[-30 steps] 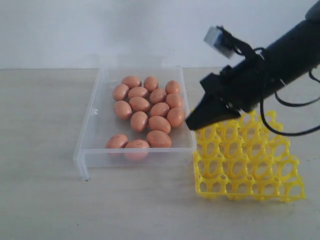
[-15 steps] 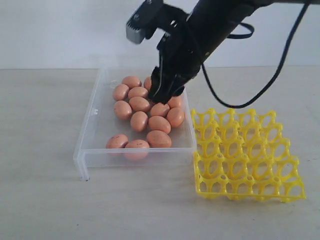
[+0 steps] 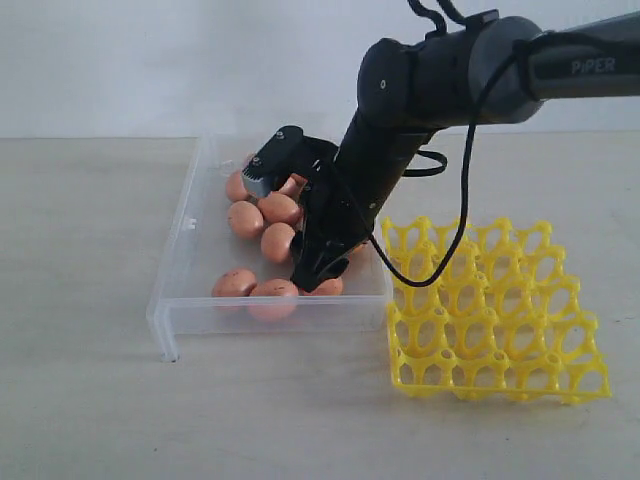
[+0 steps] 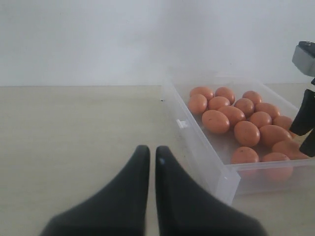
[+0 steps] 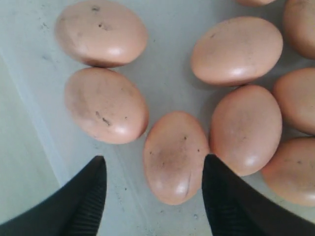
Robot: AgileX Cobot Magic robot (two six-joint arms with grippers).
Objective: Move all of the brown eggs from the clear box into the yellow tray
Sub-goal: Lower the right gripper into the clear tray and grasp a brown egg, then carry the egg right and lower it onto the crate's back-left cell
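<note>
Right gripper spread wide, tips down inside clear box, straddling one brown egg. Other brown eggs packed just past its fingertips. Yellow tray just beside it, outside the box. Left gripper pressed together, well clear of the box.

read: PiPER lettering | look: pale letters, small i among capitals | stands on: dark link of the right arm, far right of exterior view | wrist views: nothing legible
</note>
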